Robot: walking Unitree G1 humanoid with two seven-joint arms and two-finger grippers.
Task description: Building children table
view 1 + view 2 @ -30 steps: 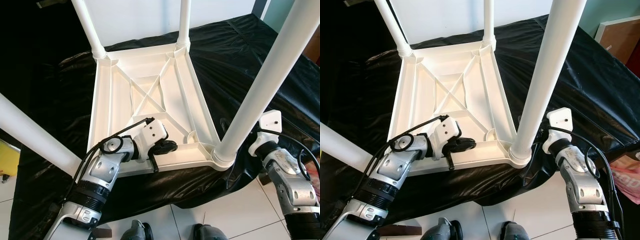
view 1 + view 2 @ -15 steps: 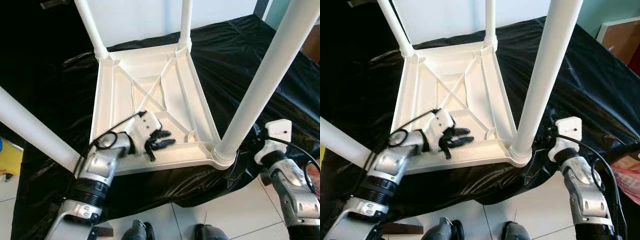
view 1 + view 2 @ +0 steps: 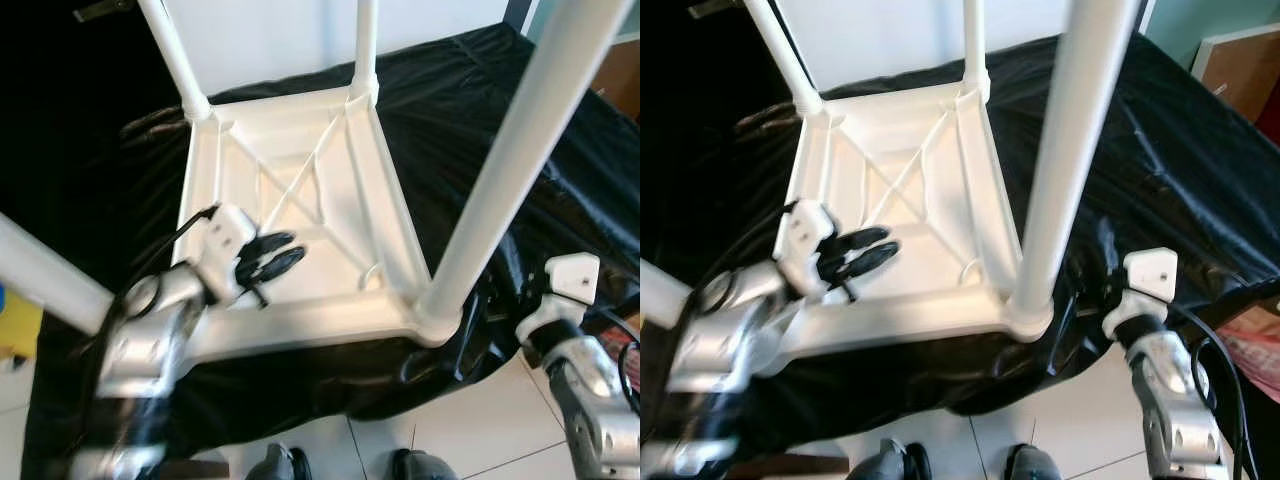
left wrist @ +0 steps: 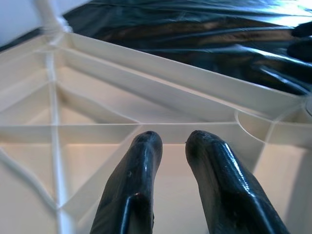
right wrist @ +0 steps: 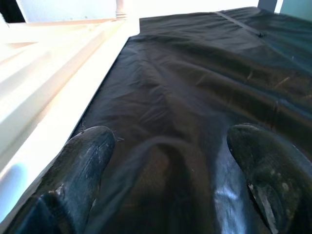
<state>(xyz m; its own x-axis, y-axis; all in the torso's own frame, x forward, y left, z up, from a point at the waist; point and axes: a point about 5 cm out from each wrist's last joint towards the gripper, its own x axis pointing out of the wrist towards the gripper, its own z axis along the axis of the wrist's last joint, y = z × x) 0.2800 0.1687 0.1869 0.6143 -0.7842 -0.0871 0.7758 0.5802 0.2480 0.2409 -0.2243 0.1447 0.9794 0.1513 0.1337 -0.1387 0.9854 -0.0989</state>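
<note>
The white children's table (image 3: 300, 150) lies upside down on a black sheet. Its legs stand upward: the thick near-right leg (image 3: 510, 150), the near-left leg (image 3: 40, 275) and two far legs (image 3: 175, 50). My left gripper (image 3: 270, 255) hovers over the ribbed underside near the left rim. Its fingers (image 4: 141, 161) are open by a narrow gap with nothing between them. Beside the near-right corner, my right gripper (image 5: 170, 146) is open wide just above the sheet, next to the table's rim (image 5: 53, 126). Its white wrist block (image 3: 570, 280) shows past the leg.
The black sheet (image 3: 480, 90) covers the raised surface and hangs over its near edge. Below are white floor tiles (image 3: 470, 440) and my feet (image 3: 280, 465). A yellow object (image 3: 15, 320) sits at the far left, and a brown board (image 3: 1240, 60) at the far right.
My left gripper has left the table's near rim and moved left and farther in over the underside. The right wrist has drawn slightly away from the near-right leg. The camera shifted a little.
</note>
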